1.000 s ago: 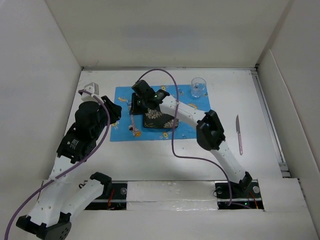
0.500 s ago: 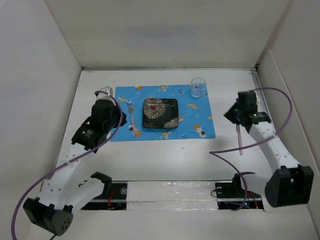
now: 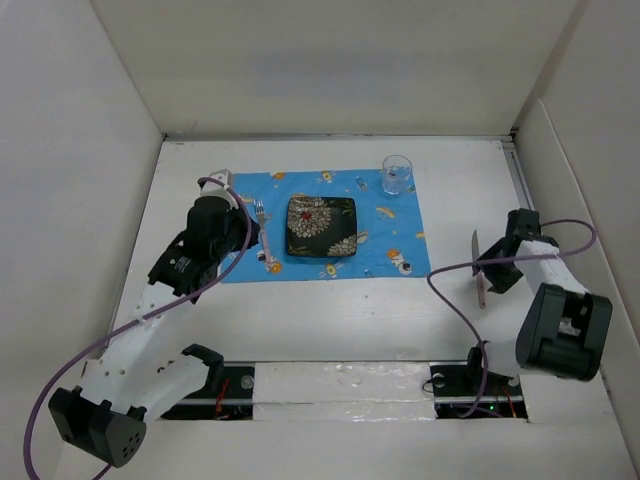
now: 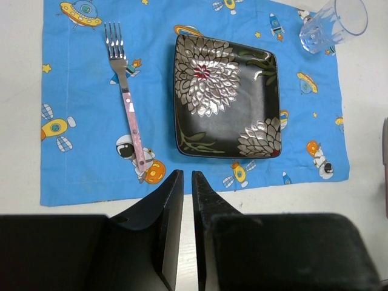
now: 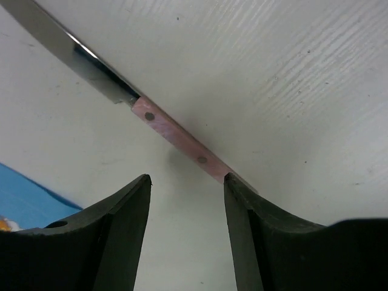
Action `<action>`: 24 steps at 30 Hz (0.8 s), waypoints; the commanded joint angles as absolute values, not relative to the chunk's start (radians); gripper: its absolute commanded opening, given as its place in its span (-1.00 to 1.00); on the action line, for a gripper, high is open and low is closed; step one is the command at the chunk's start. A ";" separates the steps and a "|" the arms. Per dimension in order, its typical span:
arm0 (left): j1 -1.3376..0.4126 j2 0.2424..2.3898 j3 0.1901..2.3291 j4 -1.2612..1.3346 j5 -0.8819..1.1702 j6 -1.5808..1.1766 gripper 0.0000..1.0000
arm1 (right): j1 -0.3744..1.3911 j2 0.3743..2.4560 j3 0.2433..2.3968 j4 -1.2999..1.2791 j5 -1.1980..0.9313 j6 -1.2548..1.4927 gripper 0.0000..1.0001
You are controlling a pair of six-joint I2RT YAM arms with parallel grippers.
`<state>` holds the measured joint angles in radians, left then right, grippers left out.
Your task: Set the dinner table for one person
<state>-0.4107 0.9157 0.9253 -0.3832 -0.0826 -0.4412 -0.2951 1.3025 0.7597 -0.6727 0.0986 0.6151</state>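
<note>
On the white dinner table (image 3: 330, 320) lies a blue cartoon-print mat (image 3: 380, 245). A black floral square plate (image 3: 321, 226) sits on it, with a pink-handled fork (image 3: 264, 240) to its left and a clear glass (image 3: 397, 174) at the back right corner. My left gripper (image 3: 238, 235) hovers by the mat's left side. In the left wrist view it (image 4: 187, 176) is all but shut and empty, above the mat's near edge. A pink-handled knife (image 3: 479, 262) lies right of the mat. My right gripper (image 5: 187, 179) stands open just short of the knife's handle (image 5: 179, 139).
White walls close in the table at the left, back and right. A rail (image 3: 540, 240) runs along the right edge near the knife. A purple cable (image 3: 450, 275) loops from the right arm over the table between the mat and the knife.
My right arm has swung from the plate at the mat's centre to the knife on the right, and its jaws have opened. My left arm has shifted slightly toward the mat, jaws closing.
</note>
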 commanded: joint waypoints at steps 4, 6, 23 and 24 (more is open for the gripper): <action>-0.414 0.856 0.894 -0.354 -0.118 -0.414 -0.81 | -0.307 1.445 0.870 -0.673 0.112 0.511 0.15; -0.414 0.848 0.884 -0.353 -0.124 -0.417 -0.81 | -0.307 1.462 0.874 -0.672 0.107 0.509 0.14; -0.414 0.859 0.874 -0.318 -0.120 -0.434 -0.79 | -0.210 1.545 1.009 -0.745 0.201 0.465 -1.00; -0.414 0.867 0.876 -0.314 -0.115 -0.436 -0.78 | -0.177 1.516 1.073 -0.756 0.212 0.463 -1.00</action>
<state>-0.4107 0.8623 0.8753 -0.3599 -0.1204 -0.4316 -0.2291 1.5890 0.9550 -0.7292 0.1406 0.4850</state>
